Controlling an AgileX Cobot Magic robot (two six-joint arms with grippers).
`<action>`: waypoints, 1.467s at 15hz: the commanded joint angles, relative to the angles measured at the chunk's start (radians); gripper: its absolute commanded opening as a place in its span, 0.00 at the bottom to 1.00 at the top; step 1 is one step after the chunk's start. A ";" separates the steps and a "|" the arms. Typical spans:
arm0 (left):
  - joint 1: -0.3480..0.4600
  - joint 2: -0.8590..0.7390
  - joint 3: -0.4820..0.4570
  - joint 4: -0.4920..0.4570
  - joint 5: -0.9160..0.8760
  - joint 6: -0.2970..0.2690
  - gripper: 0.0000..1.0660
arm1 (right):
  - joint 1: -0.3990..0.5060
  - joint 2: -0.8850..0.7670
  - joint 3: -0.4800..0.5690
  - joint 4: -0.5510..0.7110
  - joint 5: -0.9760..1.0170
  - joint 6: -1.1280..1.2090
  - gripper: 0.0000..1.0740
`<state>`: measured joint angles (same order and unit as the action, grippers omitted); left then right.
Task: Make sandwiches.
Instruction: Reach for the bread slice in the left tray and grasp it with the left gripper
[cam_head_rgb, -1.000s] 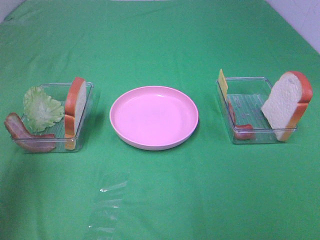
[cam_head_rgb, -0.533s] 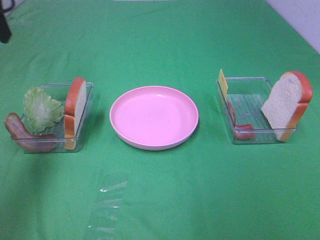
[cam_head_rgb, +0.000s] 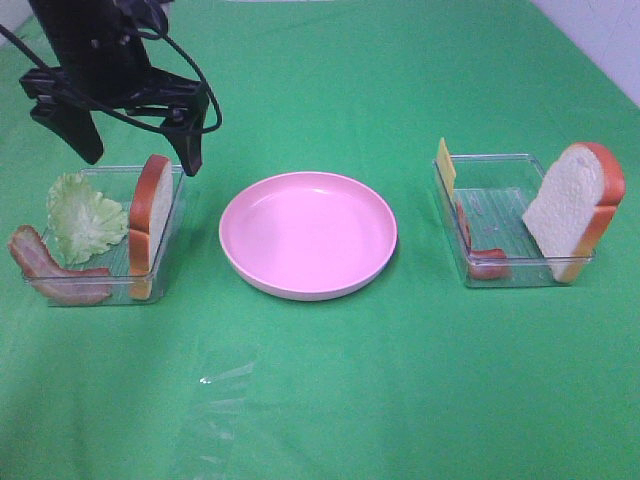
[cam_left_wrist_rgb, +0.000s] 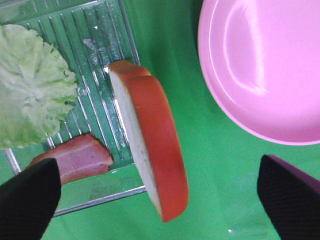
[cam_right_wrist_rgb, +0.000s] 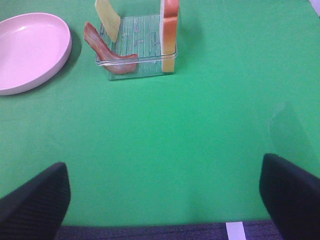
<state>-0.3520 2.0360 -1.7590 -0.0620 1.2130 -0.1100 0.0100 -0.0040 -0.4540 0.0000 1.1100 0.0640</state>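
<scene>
- Plainly, no sandwich is stacked yet: the sandwich parts are split between two clear trays on the green cloth (cam_head_rgb: 330, 400), one on each side of the round pink plate (cam_head_rgb: 300, 290).
- Left tray (cam_head_rgb: 100, 298): a left bread slice (cam_head_rgb: 150, 225) stands on edge against the wall nearest the plate, with its orange-brown crust facing up and forward.
- Green lettuce (cam_head_rgb: 85, 218) rests near the middle of that tray, leaning toward its outer side.
- A left bacon strip (cam_head_rgb: 55, 275) lies at the front outer corner, one end curling up over the rim.
- Right tray (cam_head_rgb: 520, 283): a right bread slice (cam_head_rgb: 570, 210) leans on the wall farthest from the plate, its white face turned inward.
- A yellow cheese square (cam_head_rgb: 445, 165) stands upright at the rear corner on the plate side.
- A right bacon strip (cam_head_rgb: 480, 255) runs along the plate-side wall and curls at the front.
- The left gripper (cam_head_rgb: 140, 158) hovers over the rear of the left tray with its jaws spread wide and nothing between them. In its wrist view the black fingers (cam_left_wrist_rgb: 30, 197) stand well apart, and the left bread slice is seen in the gap below them.
- The right gripper (cam_right_wrist_rgb: 162, 200) does not appear in the high view. Its wrist view shows the jaws equally wide and gripping nothing, above bare cloth and well apart from the right tray.
- A scrap of clear film (cam_head_rgb: 220, 400) lies flat on the cloth in front of the plate, nearer the left tray.
</scene>
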 joint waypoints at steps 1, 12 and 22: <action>-0.022 0.036 -0.003 -0.004 0.060 -0.008 0.96 | -0.003 -0.028 0.003 0.000 -0.011 -0.004 0.91; -0.016 0.108 -0.001 0.088 0.067 0.036 0.95 | -0.003 -0.028 0.003 0.000 -0.011 -0.004 0.91; -0.016 0.108 -0.001 0.100 0.097 0.014 0.48 | -0.003 -0.028 0.003 0.000 -0.011 -0.004 0.91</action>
<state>-0.3680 2.1400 -1.7590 0.0390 1.2160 -0.0840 0.0100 -0.0040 -0.4540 0.0000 1.1100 0.0640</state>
